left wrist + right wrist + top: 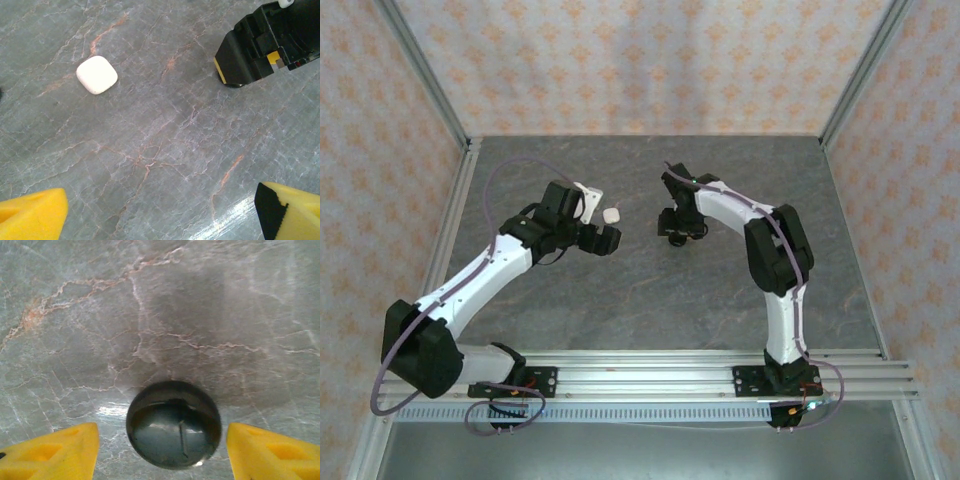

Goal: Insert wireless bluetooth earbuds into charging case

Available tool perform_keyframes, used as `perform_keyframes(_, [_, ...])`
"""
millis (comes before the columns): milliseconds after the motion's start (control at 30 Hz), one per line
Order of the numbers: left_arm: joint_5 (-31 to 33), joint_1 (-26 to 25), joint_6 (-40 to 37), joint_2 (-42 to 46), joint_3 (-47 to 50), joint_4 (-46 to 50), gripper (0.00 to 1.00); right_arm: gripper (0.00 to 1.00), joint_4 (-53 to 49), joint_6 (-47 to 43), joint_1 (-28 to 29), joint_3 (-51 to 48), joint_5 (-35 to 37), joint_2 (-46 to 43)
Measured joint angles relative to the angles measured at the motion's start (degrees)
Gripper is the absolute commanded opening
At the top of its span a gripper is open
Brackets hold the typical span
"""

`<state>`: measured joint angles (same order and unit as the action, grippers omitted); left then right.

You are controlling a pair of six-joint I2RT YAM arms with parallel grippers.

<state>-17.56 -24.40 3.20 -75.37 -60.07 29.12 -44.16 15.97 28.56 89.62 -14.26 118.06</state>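
Beside the charging case (611, 215), on its near side, the left gripper (603, 240) hangs over the marble table (650, 300). Its yellow fingers (35, 215) are spread wide with only bare stone between them. The case lies flat and closed. Right of the case, well apart, the right gripper (677, 238) has its claw spread around a round black disc (173, 430), with a gap on each side.

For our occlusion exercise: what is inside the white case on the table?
The charging case lies closed on the table; only its white shell shows. Its inside is covered, so its contents cannot be seen.
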Motion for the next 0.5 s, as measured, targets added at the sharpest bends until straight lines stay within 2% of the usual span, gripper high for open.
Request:
perform_keyframes(167, [0.0,0.0,0.0,-0.8,-0.7,0.1,0.96,0.68,-0.5,-1.1,0.5,1.0,1.1,1.8])
perform_keyframes(233, [0.0,0.0,0.0,-1.0,-0.9,0.1,0.96,0.65,-0.8,-1.5,0.5,1.4,1.7,2.6])
perform_keyframes(500, [-0.3,0.9,1.6,-3.1,-1.5,0.2,0.96,0.38,-1.9,-4.4,0.9,2.0,4.0,3.3])
